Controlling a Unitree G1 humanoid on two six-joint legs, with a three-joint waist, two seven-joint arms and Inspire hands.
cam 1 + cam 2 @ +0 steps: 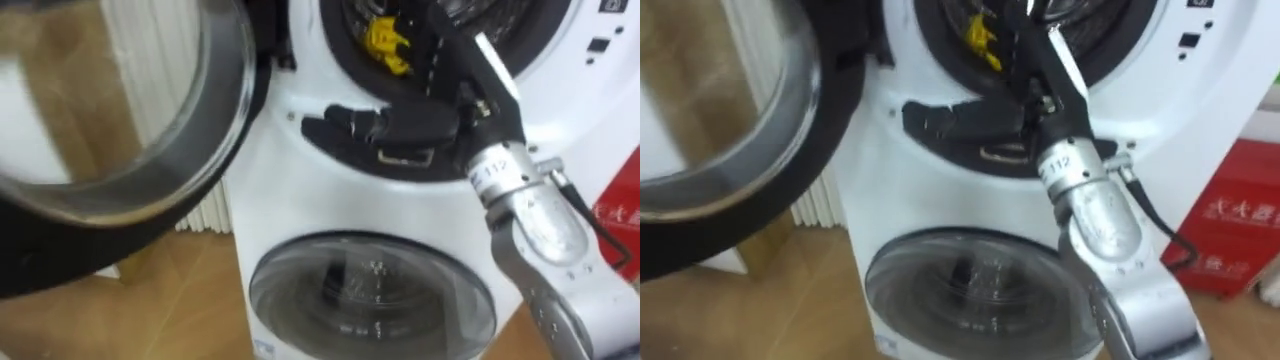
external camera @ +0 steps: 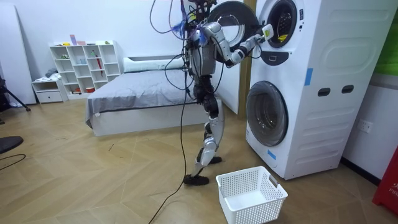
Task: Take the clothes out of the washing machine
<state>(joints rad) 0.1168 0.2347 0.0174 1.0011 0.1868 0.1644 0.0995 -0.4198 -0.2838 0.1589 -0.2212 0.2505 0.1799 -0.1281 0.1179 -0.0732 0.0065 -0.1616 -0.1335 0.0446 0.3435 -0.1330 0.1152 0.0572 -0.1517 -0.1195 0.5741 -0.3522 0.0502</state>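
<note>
A: The stacked washing machine [image 2: 311, 93] is faced up close, its upper door [image 1: 130, 120] hung open on the left.
B: The white laundry basket [image 2: 252, 196] is set on the floor, well apart from the reach.
A: The right hand [image 1: 455, 62] is at the mouth of the upper drum; its fingers' closure cannot be told.
B: The yellow garment [image 1: 388, 45] is seen just beside it.
A: With a weak hold, the cloth could be snagged there or dropped short of the basket.
</note>
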